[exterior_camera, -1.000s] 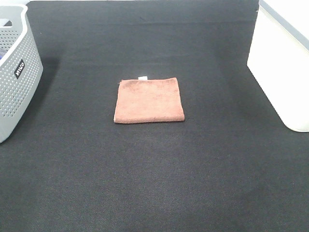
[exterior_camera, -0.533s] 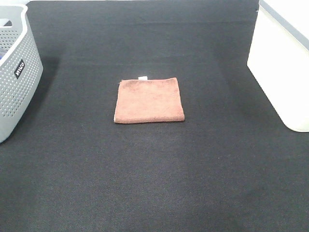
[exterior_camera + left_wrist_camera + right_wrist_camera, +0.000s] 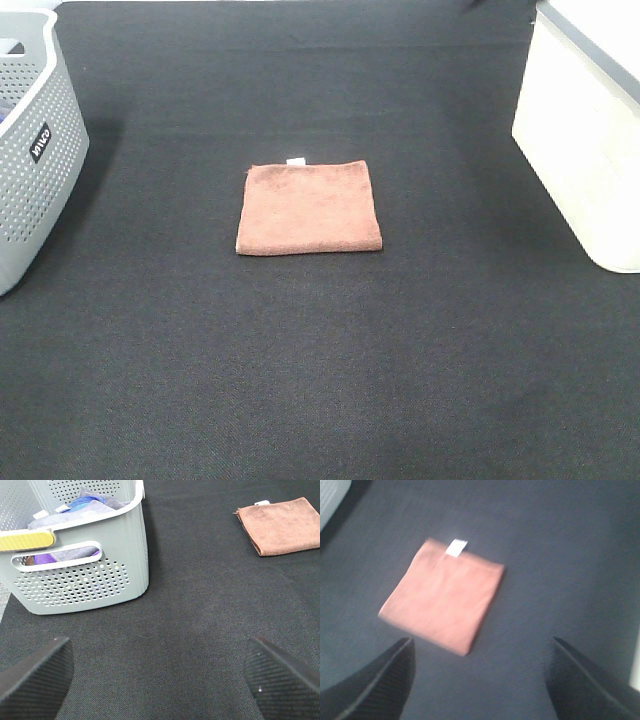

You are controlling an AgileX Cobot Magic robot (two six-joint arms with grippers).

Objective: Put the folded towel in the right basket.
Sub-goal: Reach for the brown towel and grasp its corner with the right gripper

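The folded towel [image 3: 310,207] lies flat in the middle of the black table, rust-brown, with its small white tag on the far edge. The right basket [image 3: 585,130], white with a grey rim, stands at the right edge, well apart from the towel. Only the blurred tip of my right gripper shows in the exterior high view, at the top edge. My left gripper [image 3: 160,680] is open and empty, well above the table, with the towel [image 3: 282,525] far off. My right gripper [image 3: 480,680] is open and empty above the table, with the towel [image 3: 442,595] ahead of it. The right wrist view is blurred.
A grey perforated basket [image 3: 35,150] with a black label stands at the left edge. In the left wrist view it [image 3: 85,575] is close ahead and holds several blue, purple and grey cloths [image 3: 85,505]. The black table cloth [image 3: 320,380] spreads around the towel.
The towel and both baskets have not moved. The tip of my right gripper has come into view at the top edge near the right basket, and that basket looks slightly dimmer.
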